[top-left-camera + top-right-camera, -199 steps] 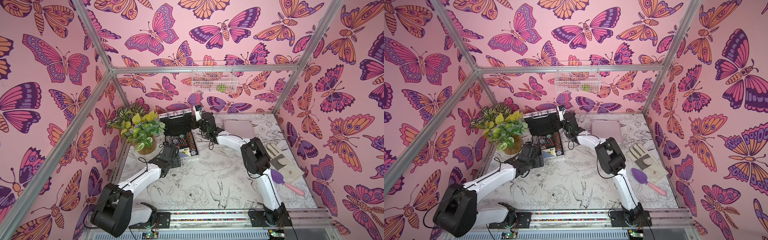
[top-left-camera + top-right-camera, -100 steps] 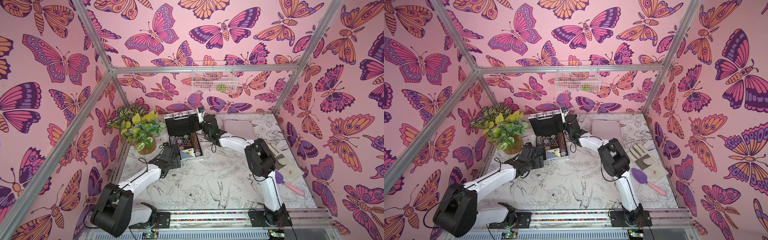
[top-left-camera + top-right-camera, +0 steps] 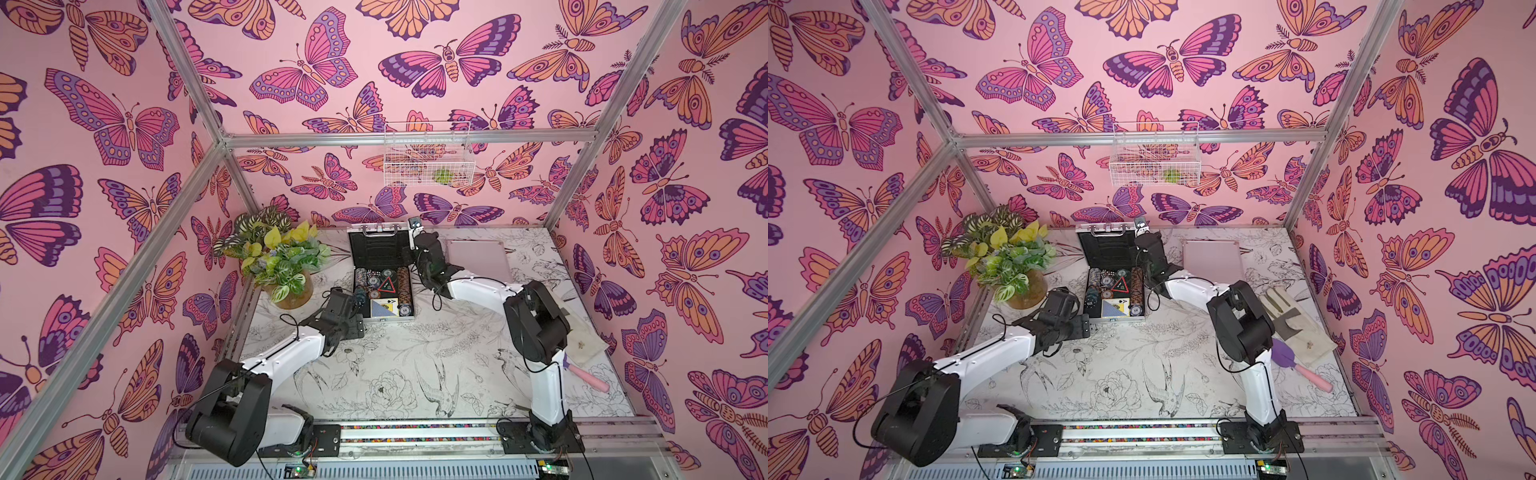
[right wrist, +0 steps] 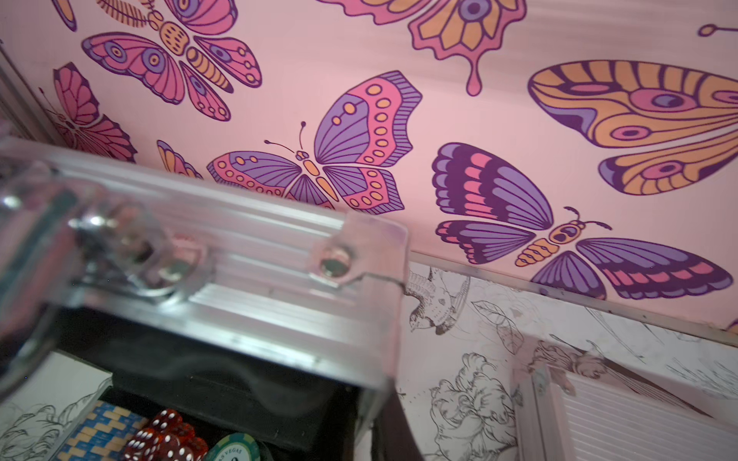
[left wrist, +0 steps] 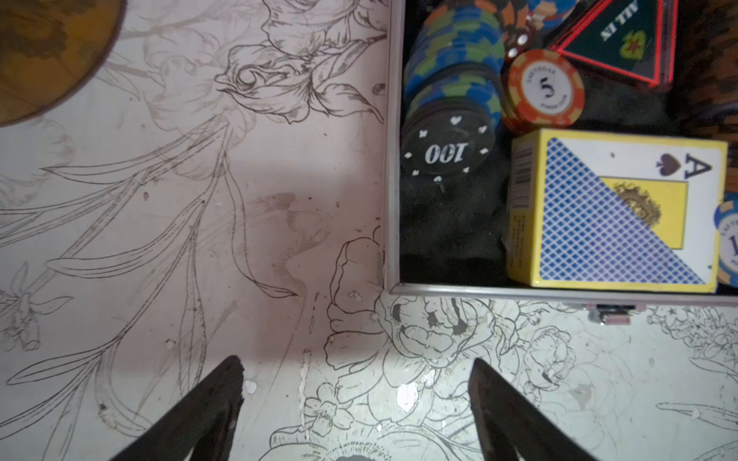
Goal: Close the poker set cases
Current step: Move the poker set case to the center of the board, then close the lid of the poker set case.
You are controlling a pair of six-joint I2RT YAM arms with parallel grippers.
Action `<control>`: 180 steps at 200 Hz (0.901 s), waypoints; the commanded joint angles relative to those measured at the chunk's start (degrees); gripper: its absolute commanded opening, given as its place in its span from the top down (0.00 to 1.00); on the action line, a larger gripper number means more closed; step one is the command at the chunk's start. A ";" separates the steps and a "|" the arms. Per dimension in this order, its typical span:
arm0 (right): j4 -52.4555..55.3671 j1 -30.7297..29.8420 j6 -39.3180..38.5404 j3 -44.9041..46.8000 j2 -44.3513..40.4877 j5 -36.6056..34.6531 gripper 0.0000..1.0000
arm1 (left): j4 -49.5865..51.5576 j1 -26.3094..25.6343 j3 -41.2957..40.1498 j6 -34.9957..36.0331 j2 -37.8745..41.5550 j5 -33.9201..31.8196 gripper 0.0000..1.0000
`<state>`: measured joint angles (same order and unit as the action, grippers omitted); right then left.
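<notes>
We list one open poker set case (image 3: 386,318), long axis up-frame, its raised lid (image 3: 376,251) just left of the pressed-together right fingers (image 3: 411,249), spread left fingers (image 5: 211,407) off its lower-left corner.

top views: high, facing back wall (image 3: 332,187) | wrists: close, sharing open case (image 5: 519,292)
</notes>
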<state>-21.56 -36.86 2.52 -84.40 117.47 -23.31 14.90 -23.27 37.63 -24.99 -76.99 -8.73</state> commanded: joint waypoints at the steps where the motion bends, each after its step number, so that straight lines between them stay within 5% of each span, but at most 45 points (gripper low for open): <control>1: 1.45 2.09 -1.82 2.20 -3.92 -4.50 1.00 | -1.60 -1.44 0.44 2.69 -1.27 2.56 0.11; 117: -4.00 2.81 -6.29 15.23 -10.17 15.79 1.00 | -7.70 -7.05 3.52 3.46 -10.25 1.01 0.12; 180: -3.96 0.30 -6.59 19.30 -11.45 16.47 0.97 | -9.66 -7.32 2.25 3.20 -11.40 -0.94 0.12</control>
<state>-28.82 -34.35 -3.07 -67.29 106.89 -12.32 6.26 -30.11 40.27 -21.54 -86.85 -8.34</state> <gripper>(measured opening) 0.101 0.877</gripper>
